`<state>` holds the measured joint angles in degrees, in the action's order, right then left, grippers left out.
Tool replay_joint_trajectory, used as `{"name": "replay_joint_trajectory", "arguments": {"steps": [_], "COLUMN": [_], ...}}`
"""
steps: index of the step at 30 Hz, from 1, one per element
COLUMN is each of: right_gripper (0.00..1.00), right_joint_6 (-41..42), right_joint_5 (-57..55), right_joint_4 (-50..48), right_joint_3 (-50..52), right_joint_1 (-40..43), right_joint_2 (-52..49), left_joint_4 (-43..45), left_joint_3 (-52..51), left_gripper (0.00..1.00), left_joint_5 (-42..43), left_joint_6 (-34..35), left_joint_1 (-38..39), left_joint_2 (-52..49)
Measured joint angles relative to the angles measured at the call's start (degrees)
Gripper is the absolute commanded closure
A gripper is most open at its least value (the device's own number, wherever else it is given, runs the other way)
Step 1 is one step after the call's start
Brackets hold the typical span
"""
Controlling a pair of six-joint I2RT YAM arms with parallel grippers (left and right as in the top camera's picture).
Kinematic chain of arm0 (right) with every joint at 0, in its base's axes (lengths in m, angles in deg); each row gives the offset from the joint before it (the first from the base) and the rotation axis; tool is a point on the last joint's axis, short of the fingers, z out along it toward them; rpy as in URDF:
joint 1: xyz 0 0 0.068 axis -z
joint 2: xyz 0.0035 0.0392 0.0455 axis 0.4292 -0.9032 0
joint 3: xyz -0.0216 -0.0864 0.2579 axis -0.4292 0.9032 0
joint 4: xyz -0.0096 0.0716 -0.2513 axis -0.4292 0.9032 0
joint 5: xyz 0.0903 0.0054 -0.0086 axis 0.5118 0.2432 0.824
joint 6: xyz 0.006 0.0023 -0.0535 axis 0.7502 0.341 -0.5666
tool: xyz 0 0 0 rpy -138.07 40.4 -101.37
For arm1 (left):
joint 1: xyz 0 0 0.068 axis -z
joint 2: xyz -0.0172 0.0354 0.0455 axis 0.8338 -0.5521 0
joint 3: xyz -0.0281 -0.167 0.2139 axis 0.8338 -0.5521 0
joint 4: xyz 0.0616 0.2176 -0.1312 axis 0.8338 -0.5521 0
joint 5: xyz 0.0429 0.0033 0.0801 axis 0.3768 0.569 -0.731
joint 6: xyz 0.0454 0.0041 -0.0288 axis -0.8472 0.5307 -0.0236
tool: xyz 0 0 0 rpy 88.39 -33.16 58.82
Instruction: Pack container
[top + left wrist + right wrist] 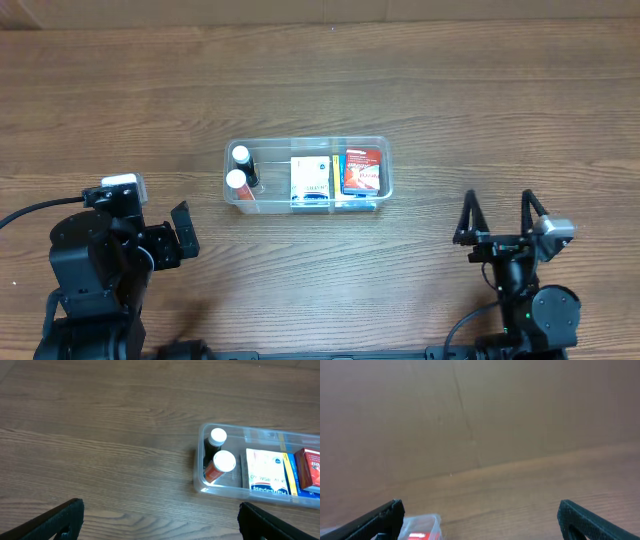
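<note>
Container (pixel 275 180) sits mid-table on the dark wood-grain table (pixel 320 70), well apart from both grippers. Inside we see two white-capped bottles (pixel 240 155) at its left end, a white box (pixel 311 178) in the middle and a red box (pixel 361 170) on the right. Left gripper (pixel 160 510) is spread wide, holding nothing. Right gripper (pixel 498 205) is likewise wide and empty. Past the table's far edge we've got a plain brown wall (pixel 470 410).

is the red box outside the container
No, the red box sits inside the container, at its right end.
</note>
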<state>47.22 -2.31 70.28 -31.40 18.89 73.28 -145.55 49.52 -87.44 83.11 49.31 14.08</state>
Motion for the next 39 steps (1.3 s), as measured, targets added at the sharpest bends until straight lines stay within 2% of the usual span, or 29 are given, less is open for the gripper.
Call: {"name": "replay_joint_trajectory", "arguments": {"steps": [5, 12, 39], "right_gripper": [0.0, 0.0, 0.0], "right_joint_6": [-2.67, -5.01, -4.96], "right_joint_5": [1.22, 1.46, 1.86], "right_joint_4": [-2.45, 0.66, 0.57], "right_joint_3": [5.31, 8.81, 8.83], "right_joint_1": [0.0, 0.0, 0.0], "right_joint_2": [3.45, 3.5, 3.5], "left_joint_4": [0.02, 0.02, -0.37], "left_joint_3": [0.0, 0.0, 0.0], "left_gripper": [0.0, 0.0, 0.0], "left_joint_5": [0.02, 0.02, -0.04], "left_joint_6": [0.0, 0.0, 0.0], "left_joint_1": [0.0, 0.0, 0.0], "left_joint_2": [0.0, 0.0, 0.0]}}
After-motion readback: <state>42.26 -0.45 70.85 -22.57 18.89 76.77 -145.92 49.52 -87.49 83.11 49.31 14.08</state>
